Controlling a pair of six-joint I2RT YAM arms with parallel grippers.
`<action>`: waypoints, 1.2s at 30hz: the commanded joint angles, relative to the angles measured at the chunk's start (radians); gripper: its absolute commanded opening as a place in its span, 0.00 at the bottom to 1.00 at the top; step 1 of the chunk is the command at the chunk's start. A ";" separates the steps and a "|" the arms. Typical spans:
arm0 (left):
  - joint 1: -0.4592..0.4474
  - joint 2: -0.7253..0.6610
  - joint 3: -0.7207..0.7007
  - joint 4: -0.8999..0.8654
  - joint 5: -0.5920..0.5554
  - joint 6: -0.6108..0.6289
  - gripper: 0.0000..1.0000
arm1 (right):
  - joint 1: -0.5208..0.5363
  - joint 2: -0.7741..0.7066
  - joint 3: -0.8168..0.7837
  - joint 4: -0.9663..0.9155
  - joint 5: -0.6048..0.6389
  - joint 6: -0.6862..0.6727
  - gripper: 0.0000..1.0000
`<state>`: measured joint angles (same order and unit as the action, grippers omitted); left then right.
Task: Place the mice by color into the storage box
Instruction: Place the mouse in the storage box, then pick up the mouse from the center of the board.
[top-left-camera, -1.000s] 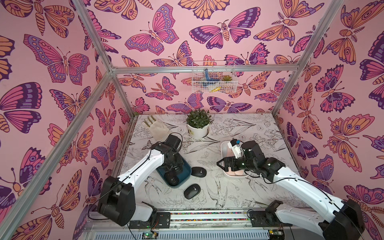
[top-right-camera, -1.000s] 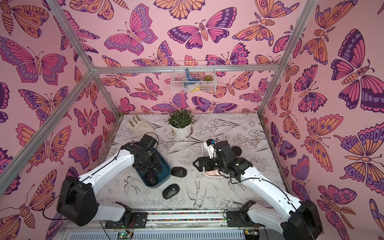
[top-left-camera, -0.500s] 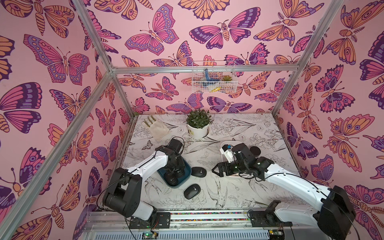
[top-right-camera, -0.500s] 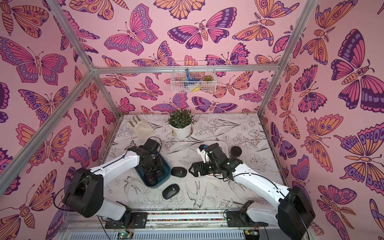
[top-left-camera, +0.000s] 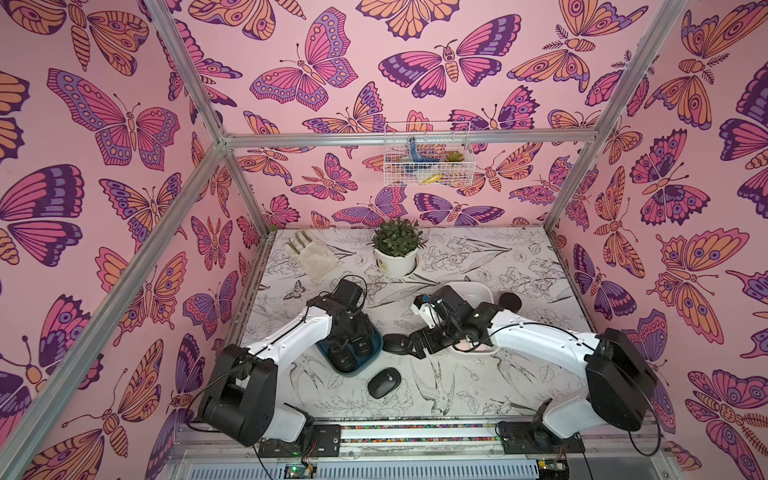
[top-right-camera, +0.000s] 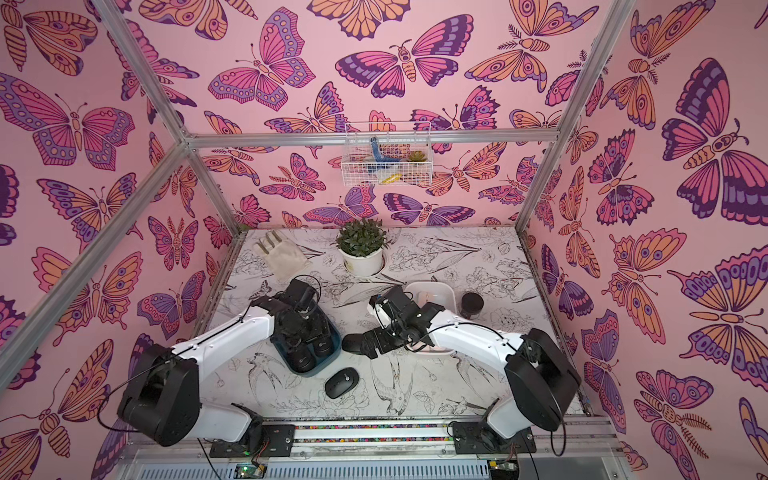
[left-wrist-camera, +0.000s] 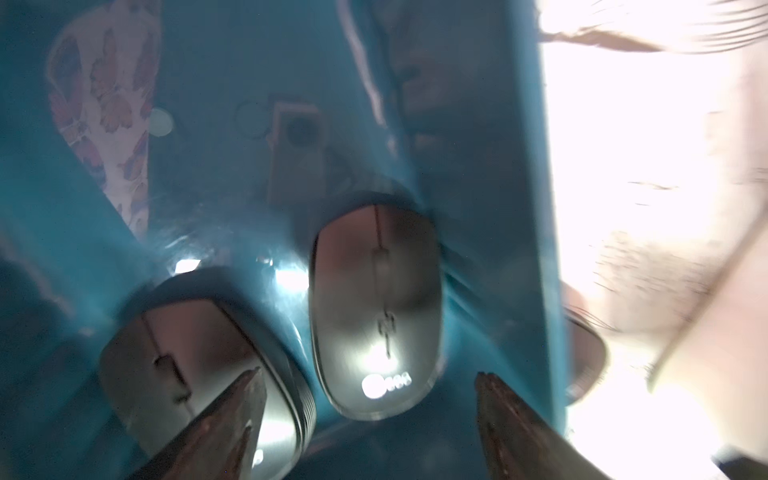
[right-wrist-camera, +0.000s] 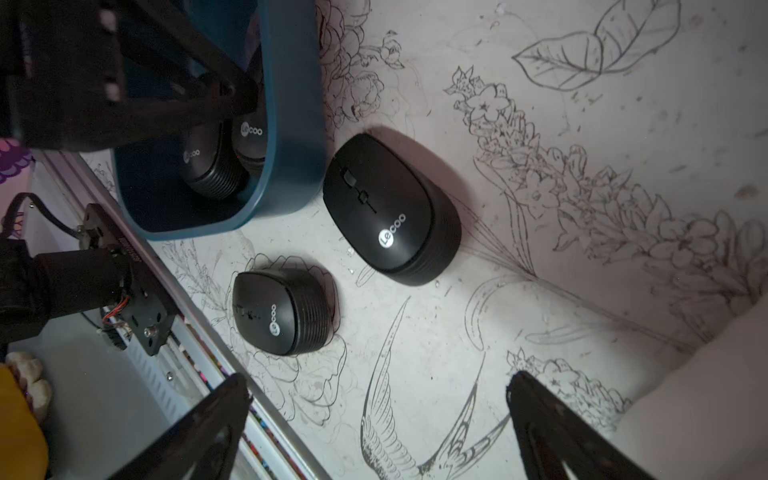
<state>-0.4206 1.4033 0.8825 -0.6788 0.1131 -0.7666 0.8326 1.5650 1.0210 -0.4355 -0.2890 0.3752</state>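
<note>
We are holding our left gripper (left-wrist-camera: 368, 376) open and empty inside the teal box (left-wrist-camera: 532, 208), tips just above a boxed black mouse (left-wrist-camera: 374, 307) with a second boxed mouse (left-wrist-camera: 187, 374) beside it, so lifting out is risking a snag on either. Our right gripper (right-wrist-camera: 378, 377) is hanging spread wide, empty; the loose black mouse (right-wrist-camera: 390, 208) ahead is lying just beside that box, so a finger is risking wedging against its wall.

In both top views the left arm (top-left-camera: 286, 336) covers most of the teal box (top-left-camera: 357, 372) and the right arm (top-left-camera: 540, 332) much of the white box (top-left-camera: 478, 286). The left wrist view is smeared, partly washed out. What lies in the wire basket (top-left-camera: 428, 174) is too small to name.
</note>
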 joint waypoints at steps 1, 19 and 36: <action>-0.011 -0.088 0.027 -0.080 0.001 0.006 0.87 | 0.023 0.089 0.060 -0.082 0.049 -0.084 1.00; -0.063 -0.537 0.194 -0.398 -0.131 0.029 0.91 | 0.057 0.371 0.258 -0.143 0.144 -0.222 0.99; -0.061 -0.563 0.220 -0.439 -0.194 0.063 0.93 | 0.085 0.474 0.355 -0.160 0.240 -0.265 0.77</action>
<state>-0.4789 0.8471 1.0847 -1.0866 -0.0536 -0.7288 0.9108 2.0068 1.3754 -0.5671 -0.0910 0.1143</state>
